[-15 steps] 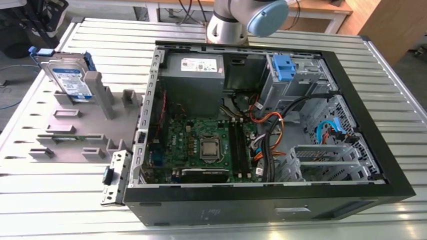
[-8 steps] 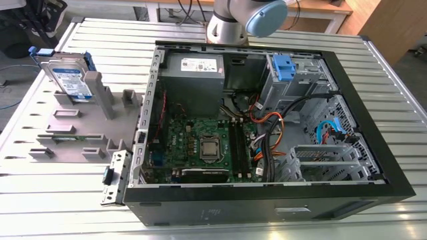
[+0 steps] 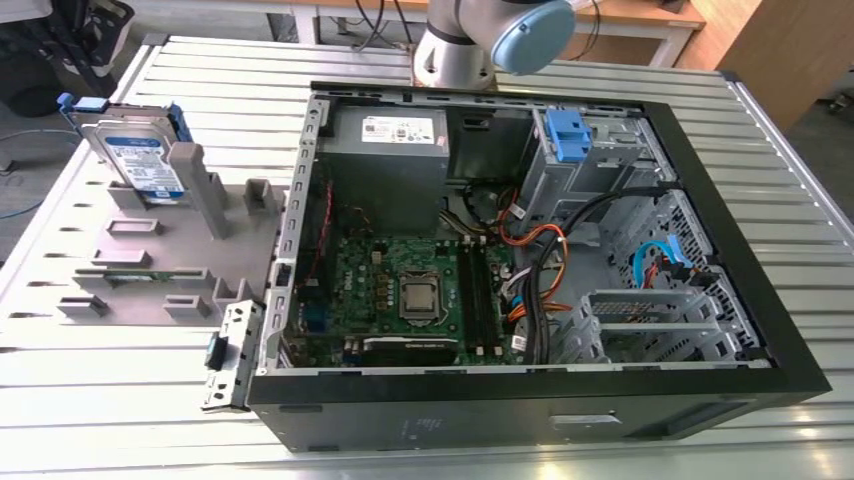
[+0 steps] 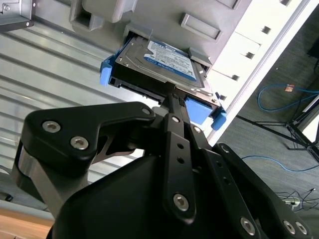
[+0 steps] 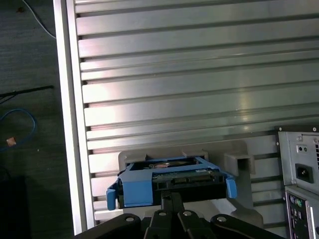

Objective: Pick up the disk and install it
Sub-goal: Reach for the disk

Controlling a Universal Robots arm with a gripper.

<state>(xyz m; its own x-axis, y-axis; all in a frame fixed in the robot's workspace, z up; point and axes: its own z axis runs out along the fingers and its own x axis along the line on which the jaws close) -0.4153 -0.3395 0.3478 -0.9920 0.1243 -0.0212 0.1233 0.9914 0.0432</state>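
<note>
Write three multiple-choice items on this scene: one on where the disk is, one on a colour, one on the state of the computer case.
1. Where is the disk?
A. in the case's drive bay
B. in the grey holder at the exterior view's left of the computer case
C. on the floor
2. What colour is the disk's carrier?
A. red
B. green
C. blue
3. How is the computer case?
A. open, its inside showing
B. shut by a side panel
C. wrapped in foil
Answers: 1 B, it stands on edge in the holder, outside the case; 2 C, blue plastic frames it in both wrist views; 3 A, the exterior view looks straight into it.
</note>
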